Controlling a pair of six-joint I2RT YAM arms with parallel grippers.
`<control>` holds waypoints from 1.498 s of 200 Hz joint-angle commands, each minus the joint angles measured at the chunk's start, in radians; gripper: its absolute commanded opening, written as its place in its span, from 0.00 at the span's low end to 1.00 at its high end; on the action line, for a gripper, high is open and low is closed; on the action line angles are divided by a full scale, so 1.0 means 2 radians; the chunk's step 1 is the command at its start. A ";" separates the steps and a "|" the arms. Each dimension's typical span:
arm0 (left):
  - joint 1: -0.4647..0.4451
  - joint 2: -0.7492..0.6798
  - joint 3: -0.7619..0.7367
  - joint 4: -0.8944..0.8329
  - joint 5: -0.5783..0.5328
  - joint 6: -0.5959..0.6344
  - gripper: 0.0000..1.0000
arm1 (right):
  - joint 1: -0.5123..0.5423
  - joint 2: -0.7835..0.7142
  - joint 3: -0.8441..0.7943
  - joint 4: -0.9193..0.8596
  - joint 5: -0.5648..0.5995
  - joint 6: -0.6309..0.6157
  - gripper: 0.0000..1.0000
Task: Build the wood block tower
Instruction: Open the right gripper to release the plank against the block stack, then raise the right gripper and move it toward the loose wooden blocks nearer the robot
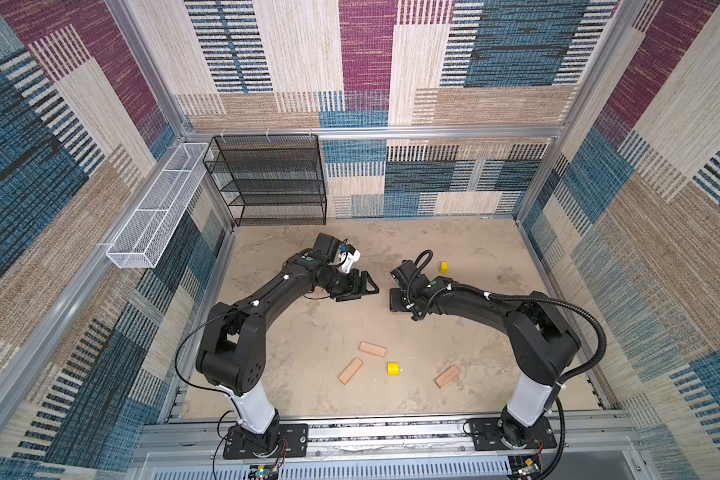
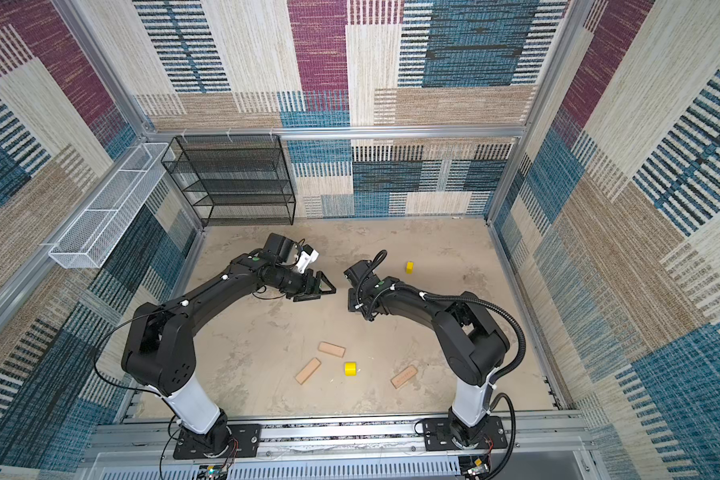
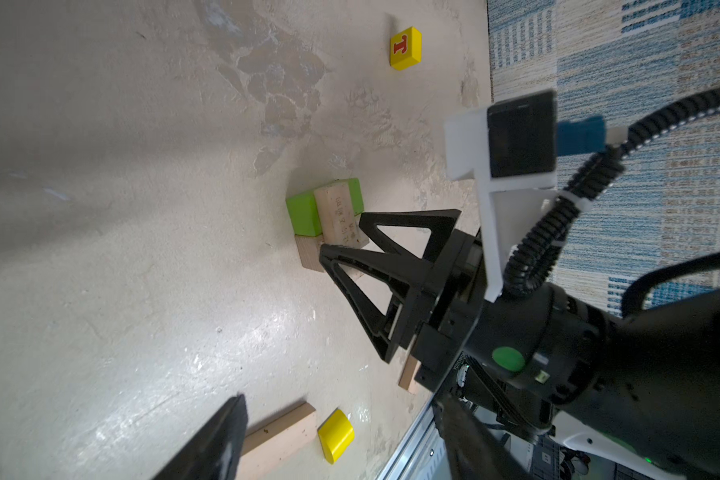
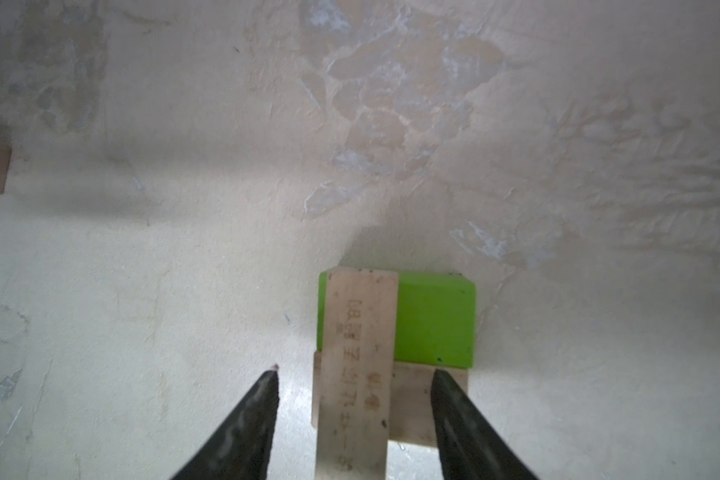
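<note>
The tower is a low stack: a lime-green brick (image 4: 433, 320) and a tan block (image 4: 412, 399) side by side, with a tan plank (image 4: 358, 353) laid across them. My right gripper (image 4: 355, 374) is open and straddles the plank, with a gap on each side. In both top views the right arm hides the stack. My left gripper (image 1: 368, 286) hovers open and empty just left of it. Three loose tan planks (image 1: 372, 349) (image 1: 350, 370) (image 1: 447, 377) and a yellow rounded piece (image 1: 393, 368) lie near the front. A yellow lettered cube (image 1: 444, 267) sits behind the right arm.
A black mesh shelf (image 1: 267, 178) stands at the back left. A white wire basket (image 1: 154, 208) hangs on the left wall. Patterned walls enclose the floor on three sides, and the aluminium rail (image 1: 391, 432) carrying both arm bases runs along the front.
</note>
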 commanded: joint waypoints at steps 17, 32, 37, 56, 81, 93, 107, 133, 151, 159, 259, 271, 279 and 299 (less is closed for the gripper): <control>0.001 -0.009 -0.001 0.001 -0.005 0.002 0.78 | 0.000 -0.011 0.003 0.001 0.007 0.000 0.64; 0.001 -0.012 0.000 -0.003 -0.011 0.006 0.78 | 0.000 -0.013 0.004 0.000 0.009 -0.001 0.66; 0.002 -0.013 0.001 -0.005 -0.014 0.008 0.78 | 0.000 -0.014 0.004 0.000 0.011 0.000 0.66; 0.001 -0.016 0.002 -0.008 -0.021 0.012 0.78 | 0.000 -0.018 0.005 -0.001 0.014 0.000 0.66; 0.001 -0.020 0.002 -0.008 -0.025 0.013 0.78 | 0.000 -0.029 -0.002 0.005 0.018 0.003 0.70; 0.002 -0.022 0.002 -0.010 -0.029 0.015 0.78 | 0.000 -0.036 -0.007 0.011 0.019 0.003 0.72; 0.001 -0.022 0.002 -0.010 -0.030 0.016 0.78 | 0.000 -0.042 -0.012 0.017 0.022 0.004 0.78; 0.001 -0.022 0.003 -0.010 -0.028 0.015 0.78 | 0.000 -0.052 -0.015 0.021 0.030 0.007 0.93; 0.002 -0.025 0.003 -0.010 -0.030 0.016 0.78 | 0.000 -0.057 -0.016 0.023 0.032 0.007 0.94; 0.001 -0.026 0.002 -0.011 -0.033 0.016 0.78 | 0.000 -0.057 -0.015 0.024 0.034 0.006 0.95; 0.001 -0.039 0.002 -0.013 -0.048 0.025 0.78 | 0.000 -0.094 -0.024 0.029 0.091 0.033 1.00; 0.000 -0.042 0.002 -0.013 -0.048 0.026 0.78 | -0.001 -0.099 -0.030 0.027 0.095 0.047 1.00; -0.001 -0.045 0.002 -0.014 -0.048 0.028 0.78 | -0.001 -0.100 -0.031 0.018 0.101 0.065 1.00; -0.004 -0.054 0.000 -0.014 -0.075 0.035 0.78 | -0.003 -0.102 -0.037 0.008 0.098 0.075 0.96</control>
